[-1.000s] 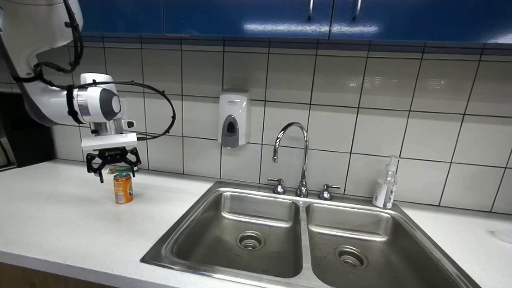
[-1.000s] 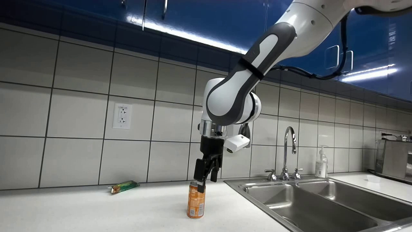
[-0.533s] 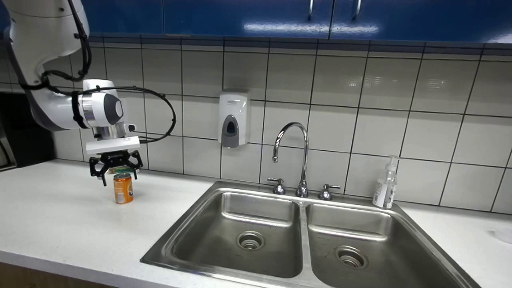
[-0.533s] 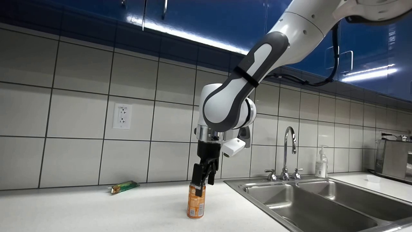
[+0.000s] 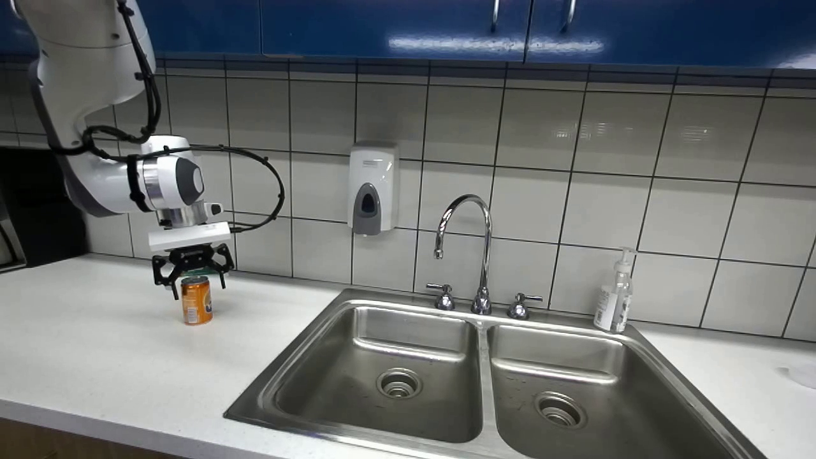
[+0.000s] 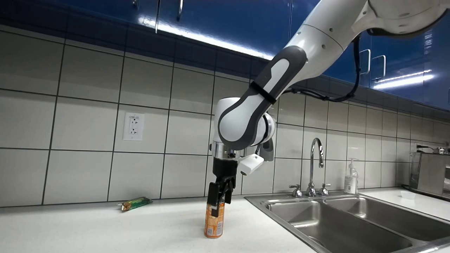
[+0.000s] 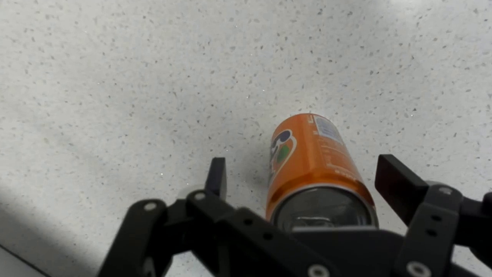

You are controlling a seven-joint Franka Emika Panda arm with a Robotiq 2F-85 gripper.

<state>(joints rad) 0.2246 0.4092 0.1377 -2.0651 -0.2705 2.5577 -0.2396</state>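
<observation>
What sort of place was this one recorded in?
Probably a kitchen or kitchenette, perhaps a shared one: a double-basin sink is set into the white counter, blue cabinets run overhead, and a soap dispenser is mounted on the tiled wall.

The soda can (image 7: pixel 315 152) is showing smooth, shiny metal; the two-finger gripper (image 5: pixel 199 291) is looking matt; the double-basin sink (image 5: pixel 486 382) is gleaming in satiny steel (the gooseneck faucet (image 5: pixel 486 258) is shining mirror-bright).

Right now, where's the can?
The orange can stands on the counter, left of the sink in both exterior views and between the fingers of the open end effector in the wrist view.
</observation>
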